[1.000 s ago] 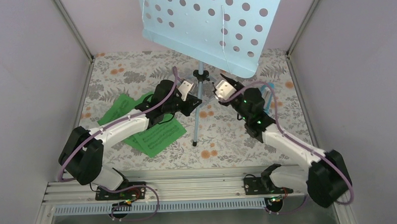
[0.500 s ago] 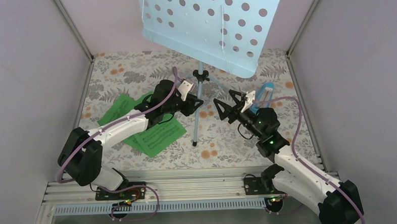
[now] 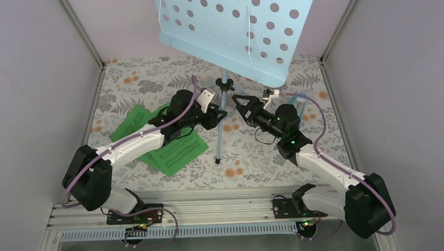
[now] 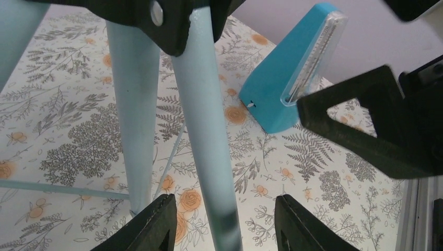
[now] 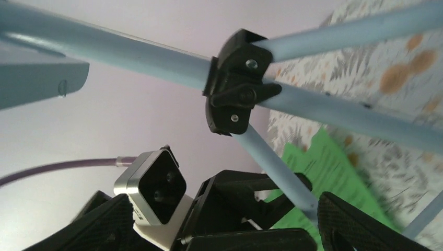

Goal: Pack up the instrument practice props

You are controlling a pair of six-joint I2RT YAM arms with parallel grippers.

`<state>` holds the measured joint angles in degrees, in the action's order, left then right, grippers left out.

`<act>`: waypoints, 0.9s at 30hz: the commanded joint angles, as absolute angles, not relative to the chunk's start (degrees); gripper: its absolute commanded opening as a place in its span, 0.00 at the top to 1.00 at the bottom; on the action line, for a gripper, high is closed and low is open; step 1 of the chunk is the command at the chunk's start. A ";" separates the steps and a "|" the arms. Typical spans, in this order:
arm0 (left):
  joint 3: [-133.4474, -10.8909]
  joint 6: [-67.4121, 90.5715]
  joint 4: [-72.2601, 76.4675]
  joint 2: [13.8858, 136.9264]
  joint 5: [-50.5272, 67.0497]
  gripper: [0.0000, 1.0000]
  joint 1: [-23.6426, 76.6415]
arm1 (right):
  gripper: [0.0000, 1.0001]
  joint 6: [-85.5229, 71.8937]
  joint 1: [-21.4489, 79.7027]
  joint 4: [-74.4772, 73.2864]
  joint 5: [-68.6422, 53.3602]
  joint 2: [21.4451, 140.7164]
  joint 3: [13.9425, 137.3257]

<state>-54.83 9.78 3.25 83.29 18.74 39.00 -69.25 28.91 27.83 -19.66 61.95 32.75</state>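
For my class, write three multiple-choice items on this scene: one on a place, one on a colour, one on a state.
1. Where do the green sheet-music pages lie?
A leaning on the back wall
B flat on the table, partly under the left arm
C inside a box

2. What colour is the metronome?
A red
B black
C blue

3. How does the left gripper stand?
A open, a finger on either side of a music stand leg
B shut on the pages
C shut on nothing

Answers:
1. B, the top view shows them flat there.
2. C, the left wrist view shows its blue body.
3. A, gaps show beside the leg.
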 commanded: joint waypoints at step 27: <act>-53.98 7.04 5.93 82.63 17.78 0.57 39.06 | 0.42 -95.71 26.18 23.15 -18.75 71.07 45.30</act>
